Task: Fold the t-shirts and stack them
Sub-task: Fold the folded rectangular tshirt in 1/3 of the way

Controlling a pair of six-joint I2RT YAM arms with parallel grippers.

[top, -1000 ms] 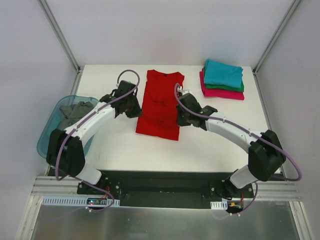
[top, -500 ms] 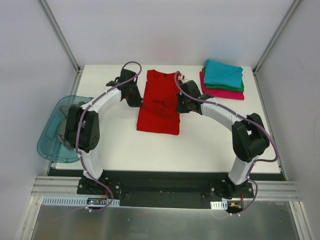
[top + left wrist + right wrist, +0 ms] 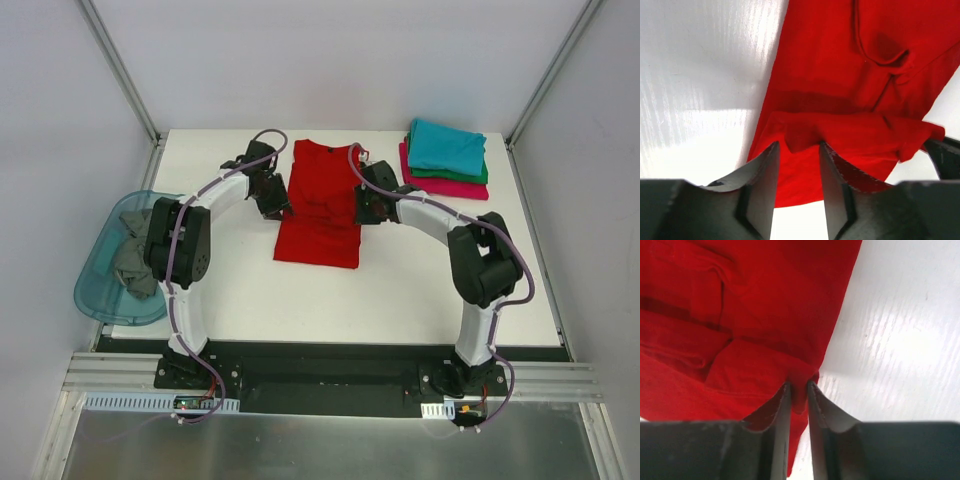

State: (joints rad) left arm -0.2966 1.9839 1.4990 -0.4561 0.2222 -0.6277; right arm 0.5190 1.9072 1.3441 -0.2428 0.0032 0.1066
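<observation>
**Red t-shirt: two arms across the short axis**

The red t-shirt lies flat at the middle of the table, nearer the far edge than the near edge. It forms a narrow band. Its long axis runs from the far edge toward the near edge, with the collar at the far end and the hem squared off at the near end. The cloth is smooth apart from a few creases near mid-length.

The left gripper is on the shirt's left long side, and the right gripper is directly opposite on the right long side. Both are about halfway along the shirt.

- **Left gripper:** partly open around a raised flap of red cloth.
- **Right gripper:** fingers almost together, pinching the edge of the red cloth.

A raised ridge of cloth spans the shirt between the two grippers.

The next fold probably runs along the long axis, so neither arm is the nearer one and both must travel together.

The stack of folded shirts sits at the far right corner, with teal on top. The blue tub overhangs the left edge of the table and holds a grey shirt.
</observation>
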